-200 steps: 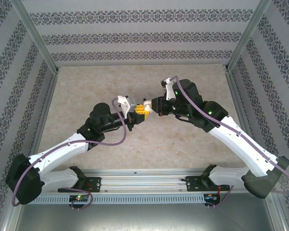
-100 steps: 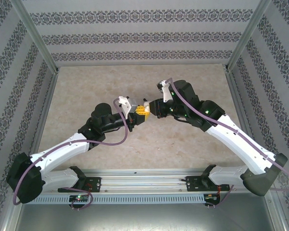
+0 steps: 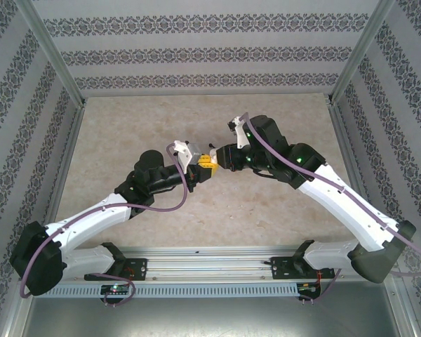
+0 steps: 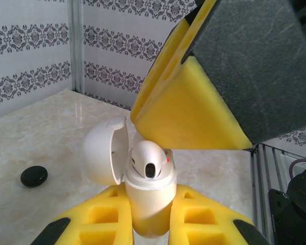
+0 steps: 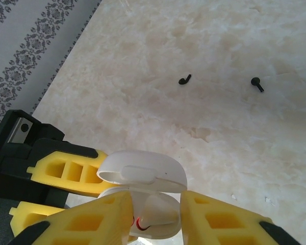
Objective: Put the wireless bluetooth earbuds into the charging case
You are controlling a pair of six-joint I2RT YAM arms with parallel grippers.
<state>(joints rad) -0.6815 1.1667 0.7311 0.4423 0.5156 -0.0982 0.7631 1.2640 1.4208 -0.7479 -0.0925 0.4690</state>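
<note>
Your left gripper [image 4: 148,222] is clamped on the charging case [image 4: 149,184], lid open, above the worktop [image 5: 219,143]. The right gripper [image 5: 153,219] straddles it; I cannot tell if it is pinching. Withdrawing carelessly could flip the lid shut or twist the case. The 2 earbuds [image 5: 185,80] lie on the worktop.

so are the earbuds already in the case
No, one earbud and the other earbud lie loose on the table, apart from the open charging case.

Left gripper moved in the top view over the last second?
No. The left gripper stays put above the middle of the table, shut on the charging case.
</note>
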